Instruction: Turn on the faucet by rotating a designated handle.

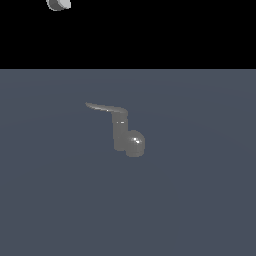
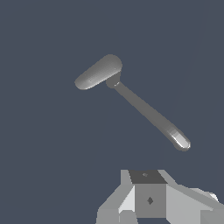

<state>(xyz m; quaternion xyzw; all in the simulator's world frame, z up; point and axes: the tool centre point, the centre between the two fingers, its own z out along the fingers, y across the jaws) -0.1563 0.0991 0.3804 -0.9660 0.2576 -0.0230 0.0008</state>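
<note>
Spreading across both views is a plain blue-grey tabletop (image 1: 200, 210). Near its middle, well clear of every edge, stands the glossy grey faucet (image 1: 126, 136), its dome base dim against the surface. The thin handle (image 1: 105, 107) juts from the post's top. The gripper (image 2: 153, 205) is cut off by the frame, untouching; whether its fingers are apart cannot be told.

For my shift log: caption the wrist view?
Gripper hangs above the faucet, clear of its handle.
</note>
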